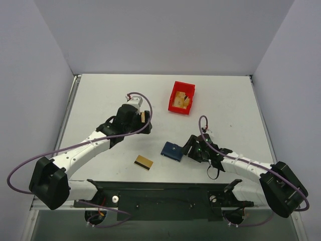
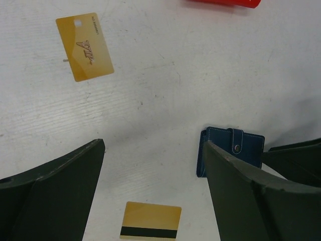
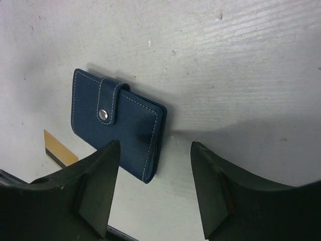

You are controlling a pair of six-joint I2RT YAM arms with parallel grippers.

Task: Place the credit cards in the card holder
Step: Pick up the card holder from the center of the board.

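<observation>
The navy card holder [image 3: 118, 123] lies shut, its snap strap fastened, on the white table [image 1: 100, 100]. My right gripper [image 3: 155, 150] hangs open over the holder's near edge; its left finger overlaps the holder in view, and its right finger stands over bare table. In the top view that gripper [image 1: 190, 147] sits just right of the card holder [image 1: 172, 150]. One gold credit card with a dark stripe [image 1: 144, 162] lies flat left of the holder. A second gold card [image 2: 84, 46] lies farther back. My left gripper [image 2: 153, 143] is open and empty, raised above the table [image 1: 142, 118].
A red plastic bin [image 1: 181, 97] stands at the back centre with something tan inside. In the left wrist view the striped card [image 2: 150, 221] and the holder [image 2: 231, 148] lie below the fingers. Grey walls enclose the table on three sides.
</observation>
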